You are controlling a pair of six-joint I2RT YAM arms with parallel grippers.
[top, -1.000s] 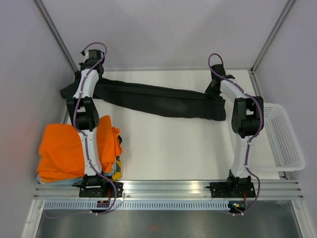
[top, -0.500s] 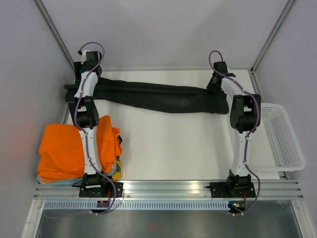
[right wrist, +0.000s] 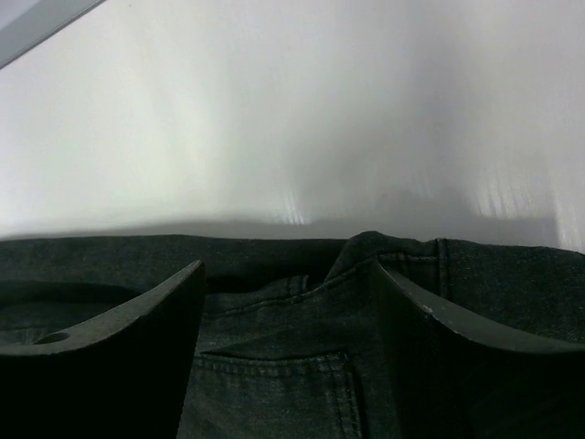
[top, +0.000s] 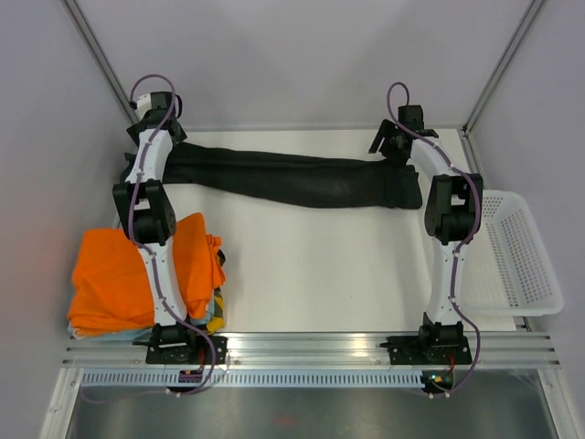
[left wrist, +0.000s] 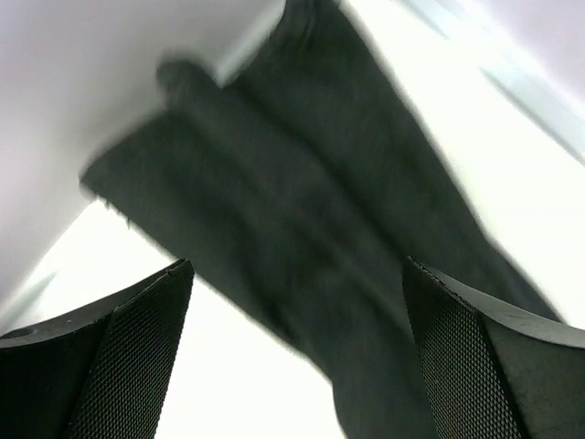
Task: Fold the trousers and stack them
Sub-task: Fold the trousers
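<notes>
1. The trousers (top: 292, 181) are lying stretched along the far edge of the table (top: 311, 274). Their long axis is running left to right, almost from one far corner to the other.
2. The left gripper (left wrist: 294, 274) is hanging over the leg ends by the far left corner. Its jaws are standing wide apart and are gripping nothing, with the dark cloth lying below them.
3. The right gripper (right wrist: 285, 274) is hovering over the waist end near the far right corner. Its jaws are also apart and empty, and a back pocket and waistband are showing just beneath.
4. Each arm is therefore sitting over its own end of the garment. The next fold, I'd guess, is turning on bringing one end over to the other along that left-right line.
5. The trousers are looking like black denim, apparently doubled lengthwise leg on leg. They are lying fairly flat, narrow at the left and bulkier at the waist.
6. The orange garment (top: 128, 274) is sitting on a pile at the near left corner, well apart from the trousers. A white basket (top: 521, 256) is standing off the right edge.
</notes>
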